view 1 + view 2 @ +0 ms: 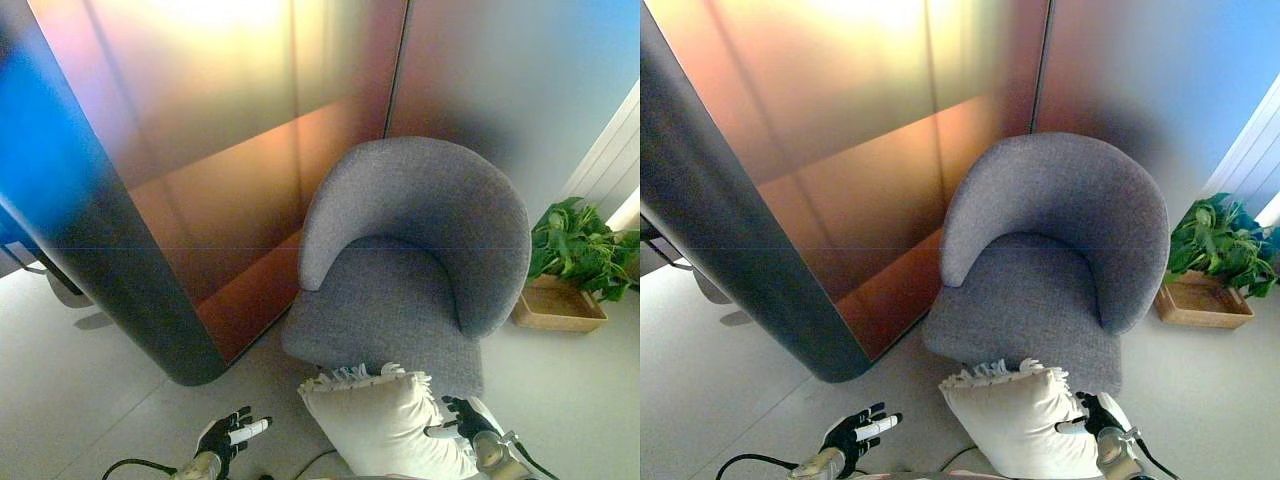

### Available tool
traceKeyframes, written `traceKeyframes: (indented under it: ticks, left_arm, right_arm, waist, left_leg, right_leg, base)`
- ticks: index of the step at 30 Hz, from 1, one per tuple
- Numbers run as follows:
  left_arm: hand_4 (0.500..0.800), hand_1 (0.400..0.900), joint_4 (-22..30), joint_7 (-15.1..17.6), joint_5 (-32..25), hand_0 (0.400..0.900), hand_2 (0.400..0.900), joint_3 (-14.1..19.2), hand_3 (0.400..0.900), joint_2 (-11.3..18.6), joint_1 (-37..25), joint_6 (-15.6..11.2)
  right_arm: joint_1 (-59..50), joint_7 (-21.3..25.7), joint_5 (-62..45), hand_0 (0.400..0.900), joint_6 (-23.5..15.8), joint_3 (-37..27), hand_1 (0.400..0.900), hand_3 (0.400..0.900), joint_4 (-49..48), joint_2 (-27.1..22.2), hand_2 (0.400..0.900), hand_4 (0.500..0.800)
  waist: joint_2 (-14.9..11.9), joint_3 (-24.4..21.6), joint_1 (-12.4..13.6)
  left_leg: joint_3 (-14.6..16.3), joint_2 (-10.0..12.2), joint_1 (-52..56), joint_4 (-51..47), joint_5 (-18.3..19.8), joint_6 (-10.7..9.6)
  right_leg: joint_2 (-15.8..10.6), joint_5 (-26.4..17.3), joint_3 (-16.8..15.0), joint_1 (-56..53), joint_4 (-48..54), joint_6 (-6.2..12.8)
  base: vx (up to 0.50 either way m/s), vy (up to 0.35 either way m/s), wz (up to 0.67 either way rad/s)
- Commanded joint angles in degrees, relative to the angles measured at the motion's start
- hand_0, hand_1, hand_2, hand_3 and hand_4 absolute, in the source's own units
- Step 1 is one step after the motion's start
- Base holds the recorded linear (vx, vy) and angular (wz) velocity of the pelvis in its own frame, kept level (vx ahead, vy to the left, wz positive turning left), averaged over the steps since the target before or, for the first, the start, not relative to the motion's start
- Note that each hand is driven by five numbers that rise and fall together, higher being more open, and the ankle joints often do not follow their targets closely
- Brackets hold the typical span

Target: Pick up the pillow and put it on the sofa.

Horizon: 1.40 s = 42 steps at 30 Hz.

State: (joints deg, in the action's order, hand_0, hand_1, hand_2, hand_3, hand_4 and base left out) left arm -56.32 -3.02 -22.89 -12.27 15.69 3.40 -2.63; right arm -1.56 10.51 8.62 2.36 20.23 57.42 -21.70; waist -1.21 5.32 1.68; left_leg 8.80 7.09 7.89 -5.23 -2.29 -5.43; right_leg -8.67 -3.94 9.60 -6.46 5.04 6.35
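A white pillow (385, 425) with a fringed edge is in front of the grey armchair (410, 270), just below its seat's front edge. My right hand (465, 418) is at the pillow's right side, fingers spread. My left hand (228, 436) is at the lower left, apart from the pillow, with its fingers spread and holding nothing. The armchair's seat is bare. The pillow also shows in the right eye view (1018, 418).
A large curved dark panel with a glossy wall (150, 250) stands to the left of the chair. A green potted plant in a wooden box (572, 270) sits on the floor to the chair's right. Pale floor lies around the chair.
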Motion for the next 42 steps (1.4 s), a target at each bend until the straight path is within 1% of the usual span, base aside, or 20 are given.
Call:
traceKeyframes:
  ticks: [1, 4, 6, 9, 13, 16, 20, 22, 28, 31, 36, 40, 42]
  left_arm:
    - [0.800, 0.900, -0.88, -1.02, -0.28, 0.900, 0.900, -0.38, 0.900, 0.17, -6.67, -4.08]
    - [0.800, 0.900, -0.79, -1.24, -1.03, 0.900, 0.900, -0.38, 0.900, 0.12, -6.68, -4.77]
    - [0.800, 0.900, -0.46, -1.49, -1.20, 0.900, 0.900, -0.38, 0.900, 0.16, -6.74, -4.43]
    - [0.800, 0.900, -0.56, -0.77, -0.77, 0.900, 0.900, -0.64, 0.900, 0.16, -6.84, -3.86]
    - [0.800, 0.900, -0.95, -0.83, -0.63, 0.900, 0.900, -0.35, 0.900, 0.34, -6.76, -4.94]
    - [0.800, 0.900, 0.23, -0.91, -0.46, 0.900, 0.900, -0.50, 0.900, 0.50, -6.39, -5.66]
    - [0.800, 0.900, 2.17, 0.26, -2.06, 0.900, 0.900, -2.29, 0.900, 0.95, -9.51, -5.89]
    - [0.800, 0.900, 2.49, 0.55, -2.73, 0.900, 0.900, -2.68, 0.900, 1.14, -11.06, -6.06]
    - [0.800, 0.900, 3.44, 2.07, -4.31, 0.900, 0.900, -2.90, 0.900, 1.43, -11.39, -6.26]
    - [0.800, 0.900, 3.57, 2.15, -6.78, 0.900, 0.900, -3.83, 0.900, 1.87, -14.31, -7.72]
    - [0.800, 0.900, 4.18, 2.76, -9.12, 0.900, 0.900, -6.12, 0.900, 1.86, -19.98, -8.59]
    - [0.800, 0.900, 5.22, 3.93, -11.34, 0.900, 0.900, -7.28, 0.900, 1.58, -21.18, -9.65]
    - [0.800, 0.900, 5.78, 4.23, -12.26, 0.900, 0.900, -7.74, 0.900, 1.84, -21.55, -10.41]
  right_arm:
    - [-6.98, 1.19, 0.54, 0.900, -1.60, 1.73, 0.900, 0.900, 0.59, -1.52, 0.900, 0.800]
    - [-6.91, 1.24, 0.53, 0.900, -1.46, 1.83, 0.900, 0.900, 0.37, -1.54, 0.900, 0.800]
    - [-6.86, 1.23, 0.65, 0.900, -1.49, 1.85, 0.900, 0.900, 0.36, -1.55, 0.900, 0.800]
    - [-7.06, 1.18, 0.78, 0.900, -1.46, 1.93, 0.900, 0.900, 0.48, -1.71, 0.900, 0.800]
    - [-6.92, 1.84, 1.24, 0.900, -1.25, 2.04, 0.900, 0.900, 0.70, -1.63, 0.900, 0.800]
    - [-7.02, 2.93, 0.51, 0.900, -0.45, 2.02, 0.900, 0.900, -0.08, -1.83, 0.900, 0.800]
    - [-12.04, 4.06, -1.53, 0.900, -0.82, 2.49, 0.900, 0.900, 1.07, -2.93, 0.900, 0.800]
    - [-14.69, 4.46, -2.29, 0.900, -0.76, 2.73, 0.900, 0.900, 1.88, -3.41, 0.900, 0.800]
    - [-16.84, 5.83, -2.66, 0.900, -0.68, 2.60, 0.900, 0.900, 2.53, -4.54, 0.900, 0.800]
    - [-22.26, 6.44, -4.24, 0.900, -0.02, 3.20, 0.900, 0.900, 3.99, -5.54, 0.900, 0.800]
    - [-31.40, 8.15, -8.22, 0.900, 2.36, 4.48, 0.900, 0.900, 6.27, -6.55, 0.900, 0.800]
    - [-34.38, 9.07, -9.39, 0.900, 3.46, 4.84, 0.900, 0.900, 6.58, -7.91, 0.900, 0.800]
    - [-35.74, 8.82, -9.75, 0.900, 3.57, 4.84, 0.900, 0.900, 7.01, -8.77, 0.900, 0.800]
  waist:
    - [-0.75, 1.02, 0.25]
    - [-0.79, 1.10, 0.26]
    - [-0.80, 1.14, 0.28]
    - [-0.81, 1.21, 0.32]
    - [-0.88, 1.34, 0.36]
    - [-0.76, 1.89, 0.50]
    - [0.25, 4.73, 0.56]
    - [0.62, 6.13, 0.54]
    - [1.04, 7.94, 0.67]
    - [1.88, 10.99, 0.75]
    - [3.17, 16.08, 0.78]
    - [3.55, 18.96, 0.71]
    - [3.81, 20.00, 0.85]
  left_leg:
    - [-1.38, 1.00, 1.57, 2.06, 2.01, -0.08]
    - [-1.43, 1.00, 1.49, 2.11, 2.03, -0.09]
    - [-1.45, 1.01, 1.44, 2.16, 2.01, -0.10]
    - [-1.48, 1.05, 1.35, 2.23, 2.02, -0.10]
    - [-1.43, 0.98, 1.40, 2.28, 2.15, -0.08]
    - [-1.49, 0.93, 0.87, 2.74, 2.21, -0.05]
    - [-2.05, 0.56, -2.11, 3.25, 1.84, 0.12]
    - [-2.22, 0.35, -3.11, 3.23, 1.77, 0.27]
    - [-2.75, -0.07, -4.91, 4.45, 2.08, 0.36]
    - [-3.16, -0.14, -8.06, 5.56, 1.91, 0.33]
    - [-4.09, -0.82, -13.75, 7.80, 1.46, 0.64]
    - [-4.62, -1.18, -17.38, 11.03, 1.82, 0.50]
    - [-4.67, -1.19, -18.45, 11.38, 1.67, 0.44]
  right_leg:
    - [-5.28, -0.82, -1.25, 1.22, -3.05, 5.08]
    - [-5.29, -0.80, -1.22, 1.30, -3.11, 5.11]
    - [-5.30, -0.86, -1.21, 1.36, -3.14, 5.15]
    - [-5.28, -0.81, -1.21, 1.42, -3.14, 5.12]
    - [-5.27, -0.91, -1.19, 1.38, -3.01, 5.18]
    - [-5.53, -1.05, -1.16, 1.91, -3.25, 5.30]
    - [-6.11, -1.51, -1.76, 5.26, -4.26, 5.36]
    - [-6.39, -1.76, -2.02, 6.51, -4.60, 5.45]
    - [-7.21, -2.04, -2.27, 8.19, -5.55, 5.86]
    - [-7.72, -1.93, -2.58, 11.37, -7.32, 5.87]
    - [-8.13, -2.16, -3.54, 17.24, -10.52, 5.58]
    - [-8.35, -2.52, -3.57, 20.30, -12.06, 5.16]
    - [-8.39, -2.68, -3.37, 21.21, -12.21, 5.03]
  base:
    - [0.00, 0.000, 0.00]
    - [0.00, 0.000, 0.00]
    - [0.00, 0.000, 0.00]
    - [0.00, 0.000, 0.00]
    - [0.01, -0.004, 0.00]
    - [-0.01, 0.003, 0.01]
    - [-0.19, 0.030, 0.04]
    - [-0.18, 0.024, 0.04]
    - [-0.04, 0.006, 0.04]
    - [-0.22, 0.023, 0.05]
    - [-0.25, 0.022, 0.01]
    - [-0.12, 0.017, -0.06]
    - [-0.09, 0.005, -0.05]
